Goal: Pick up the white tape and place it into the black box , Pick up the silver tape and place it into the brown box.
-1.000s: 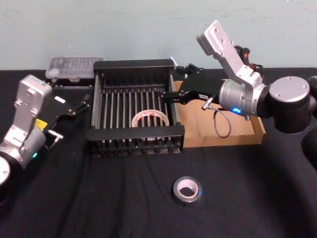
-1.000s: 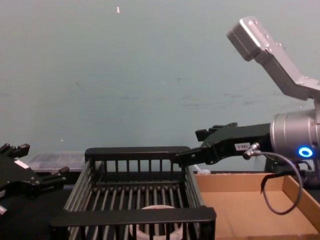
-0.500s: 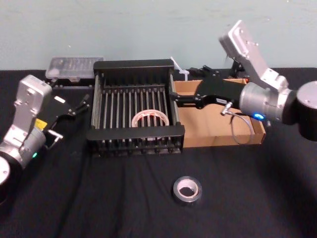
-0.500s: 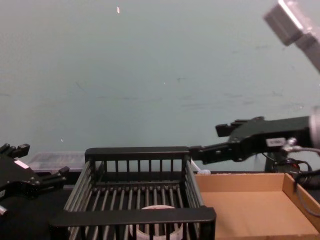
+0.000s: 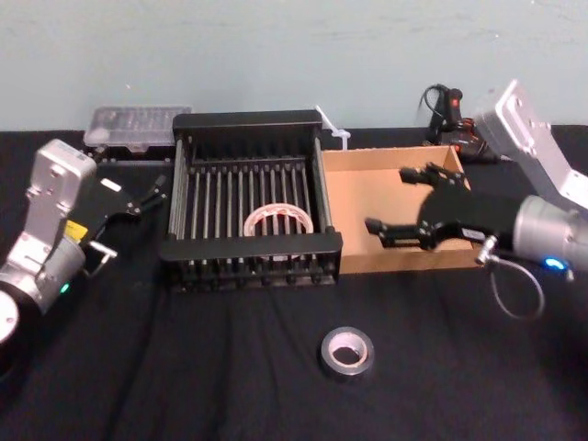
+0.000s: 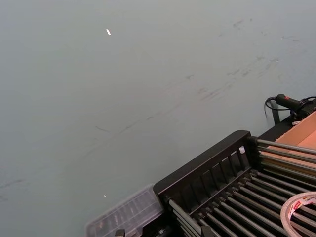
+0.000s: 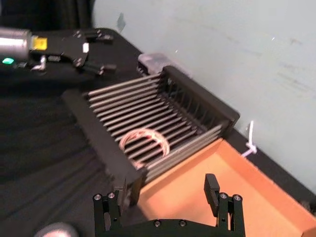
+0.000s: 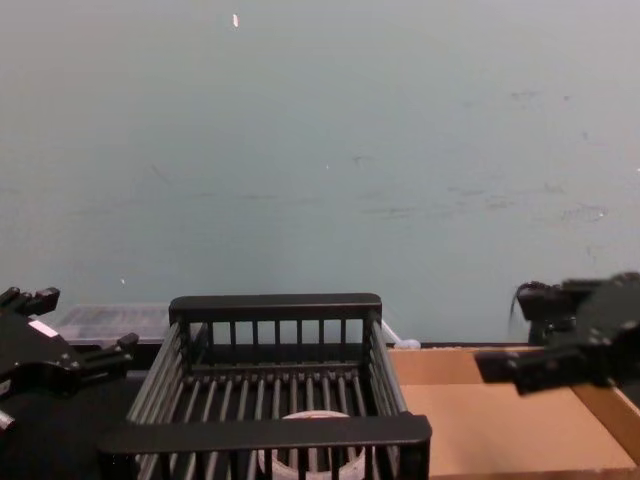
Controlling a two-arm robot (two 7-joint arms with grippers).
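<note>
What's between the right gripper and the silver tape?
Head view: the brown box's front wall and bare black tabletop separate right gripper from silver tape.

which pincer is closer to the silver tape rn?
Right. The right pincer hangs open over the brown box, behind the silver tape. The left pincer is parked left of the black box, farther off.

Silver-grey arms carry black grippers: the left gripper [image 5: 138, 197], left of the black box [image 5: 248, 120], has a yellow label, the right gripper [image 5: 387, 198] a looped grey cable.
</note>
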